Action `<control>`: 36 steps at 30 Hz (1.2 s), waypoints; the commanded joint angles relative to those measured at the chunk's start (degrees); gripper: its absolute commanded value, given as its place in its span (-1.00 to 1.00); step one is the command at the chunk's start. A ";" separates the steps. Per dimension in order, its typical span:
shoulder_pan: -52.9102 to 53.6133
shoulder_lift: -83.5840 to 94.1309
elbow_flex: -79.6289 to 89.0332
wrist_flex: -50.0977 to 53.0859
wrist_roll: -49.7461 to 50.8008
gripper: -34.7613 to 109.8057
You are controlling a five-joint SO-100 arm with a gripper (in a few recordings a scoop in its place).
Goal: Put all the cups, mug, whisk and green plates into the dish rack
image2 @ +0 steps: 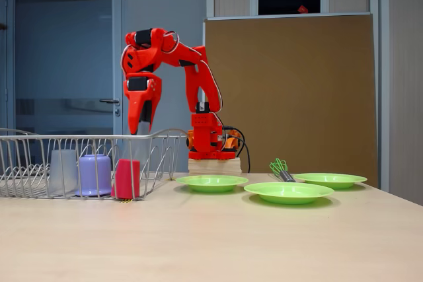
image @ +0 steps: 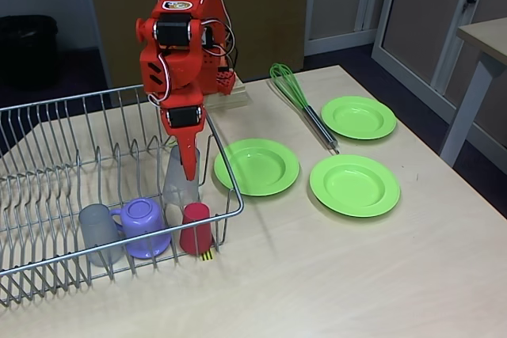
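The jaws gripped a grey cup (image: 180, 176), lowering it inside the dish rack (image: 47, 195). Next would come release, then the plates (image: 257, 166) and whisk (image: 297, 100) waiting right on the worktop (image: 333, 275).

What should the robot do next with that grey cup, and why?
Probably open the gripper and lift straight up. The grey cup it seems to hold is already upside down inside the rack, beside the red cup and mug. The whisk and three plates are on the table, waiting.
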 commanded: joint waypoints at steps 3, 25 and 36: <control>-0.26 -1.58 -3.87 0.70 -1.93 -0.19; 1.49 -9.40 -5.98 -1.67 -3.87 -0.17; 4.22 -10.20 -5.80 -1.93 -6.33 -0.16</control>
